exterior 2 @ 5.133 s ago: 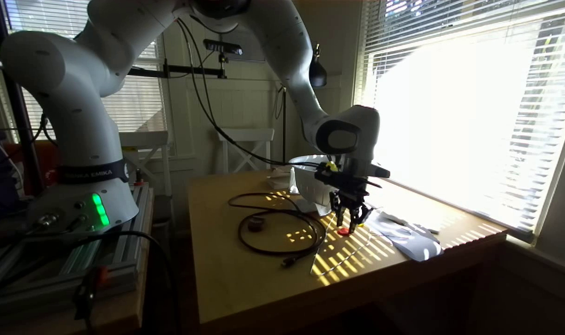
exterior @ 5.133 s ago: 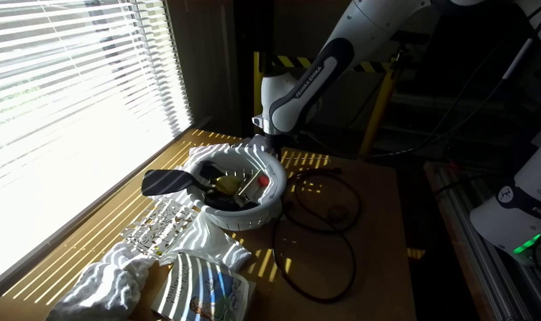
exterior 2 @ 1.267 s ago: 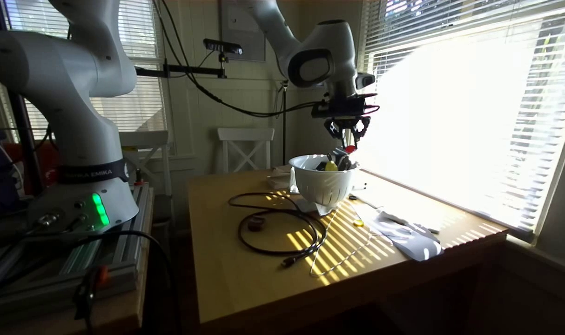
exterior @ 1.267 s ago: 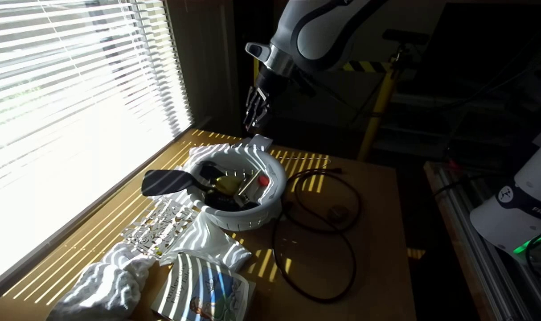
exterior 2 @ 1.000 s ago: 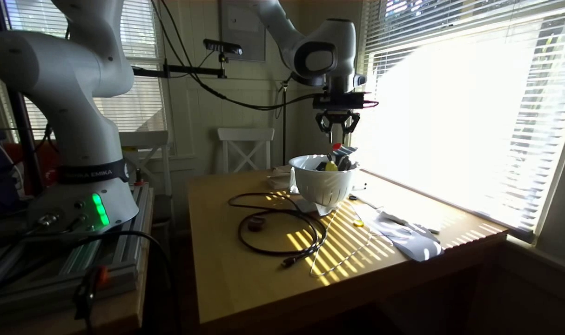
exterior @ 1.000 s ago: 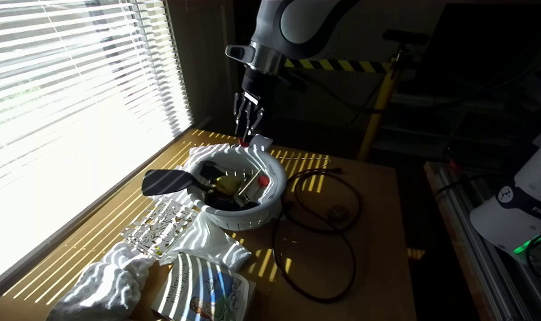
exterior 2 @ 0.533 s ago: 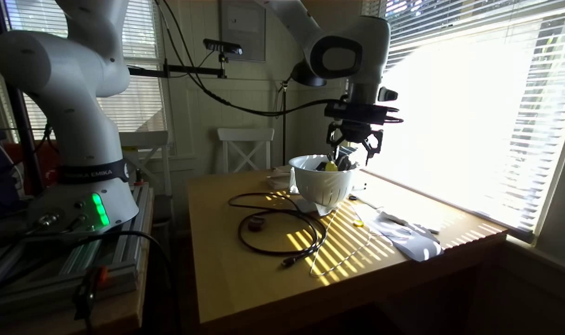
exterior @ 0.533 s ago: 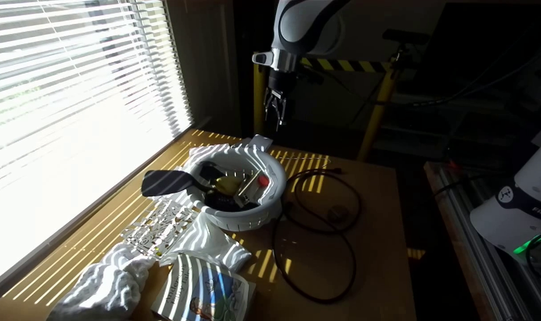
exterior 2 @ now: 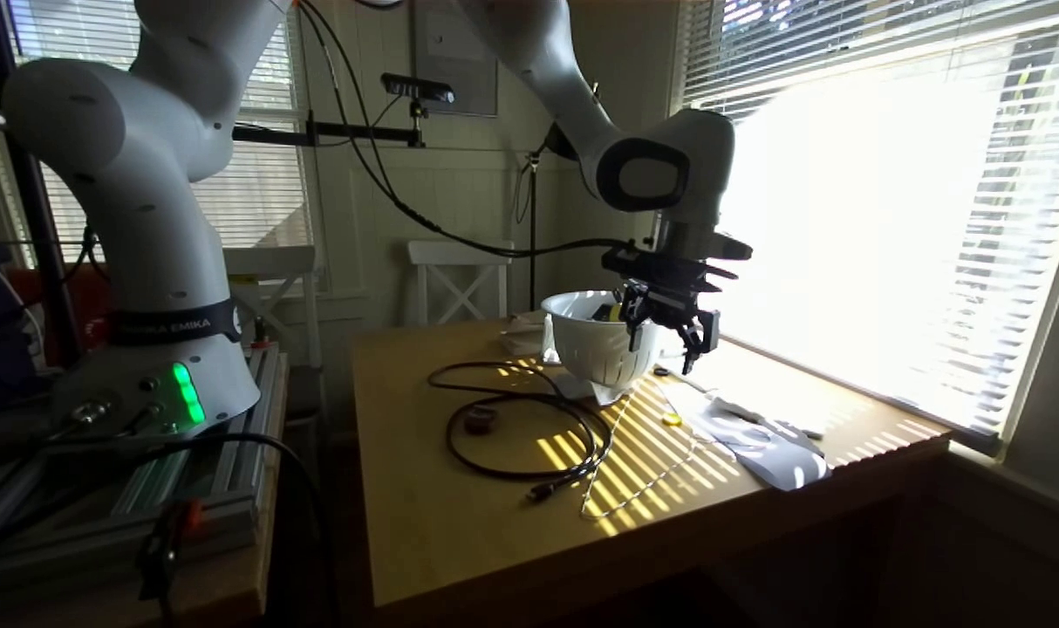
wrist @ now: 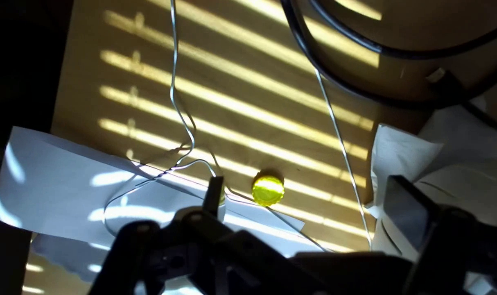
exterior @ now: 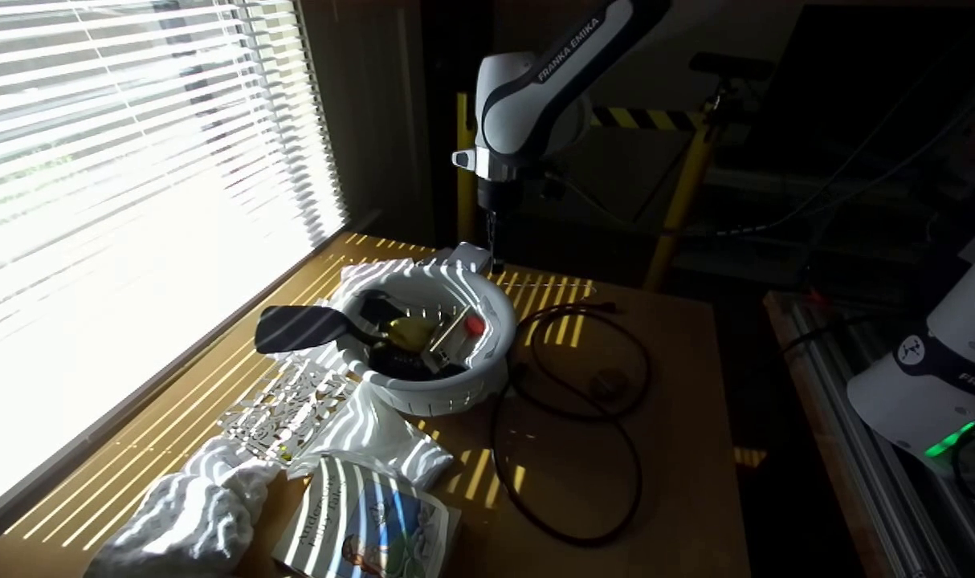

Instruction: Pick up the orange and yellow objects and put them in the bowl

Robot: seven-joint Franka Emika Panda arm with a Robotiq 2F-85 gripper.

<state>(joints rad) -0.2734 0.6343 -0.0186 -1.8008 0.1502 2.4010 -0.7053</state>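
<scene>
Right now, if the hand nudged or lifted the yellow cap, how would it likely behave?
Probably light, since the yellow cap looks small and shallow. Its ridged edge should offer some grip. Nudged, it would likely slide rather than roll, as it lies flat on the table.

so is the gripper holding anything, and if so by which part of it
Nothing is held: the gripper stands open, its jaws apart with nothing gripped between them; the yellow cap lies on the table.

Glare through the blinds (pure white in places), striped sunlight across a dim table.
</scene>
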